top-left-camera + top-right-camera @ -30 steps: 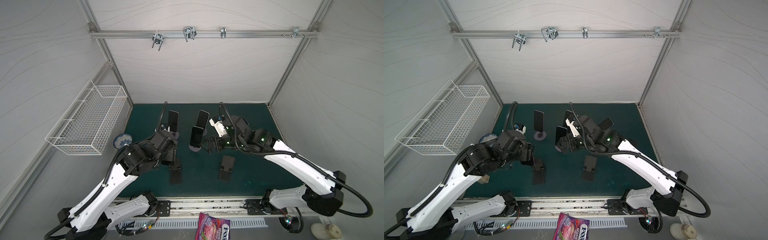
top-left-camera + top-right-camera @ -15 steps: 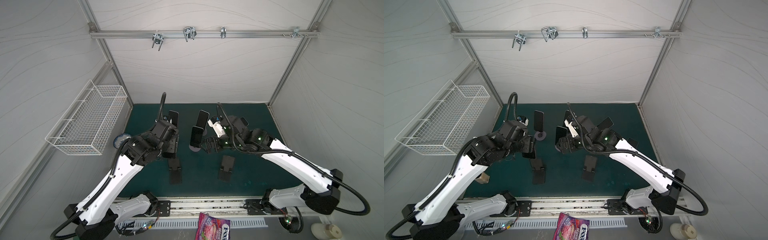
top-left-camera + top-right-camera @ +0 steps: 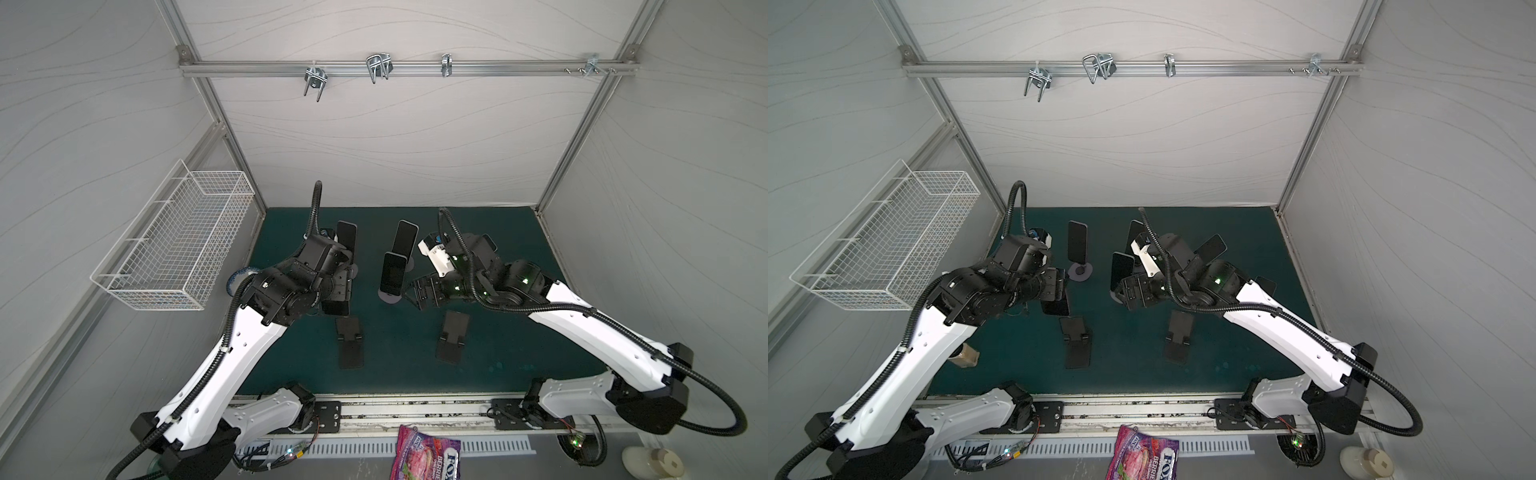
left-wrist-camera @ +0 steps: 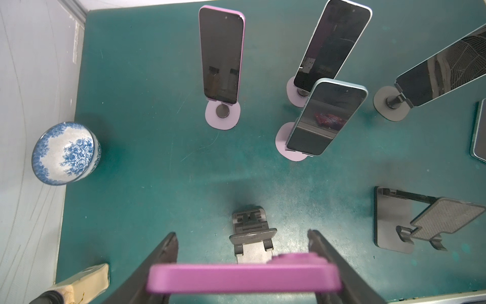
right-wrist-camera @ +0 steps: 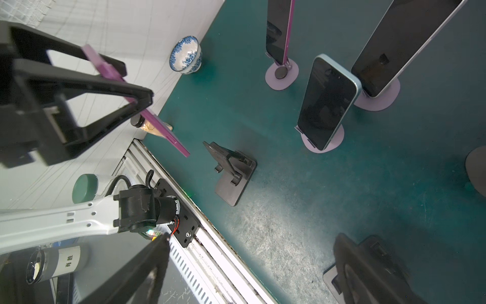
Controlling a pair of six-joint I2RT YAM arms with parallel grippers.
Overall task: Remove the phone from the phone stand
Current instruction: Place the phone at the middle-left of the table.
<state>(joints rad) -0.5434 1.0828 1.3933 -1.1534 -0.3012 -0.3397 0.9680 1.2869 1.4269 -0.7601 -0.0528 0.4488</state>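
Our left hand (image 4: 241, 234) is clamped across the purple phone (image 4: 242, 279), one finger on each long edge, and holds it in the air just above the empty black folding stand (image 5: 231, 171), clear of its cradle. We judge the phone stiff, fairly light and smooth-sided, with a glass face that would not forgive a drop. That makes the long edges the right place to grip, and a low, flat set-down on the desk (image 4: 157, 171) seems wise. Our right hand (image 3: 417, 293) hangs empty with its fingers spread wide, near the teal phone (image 3: 392, 274) on its round stand.
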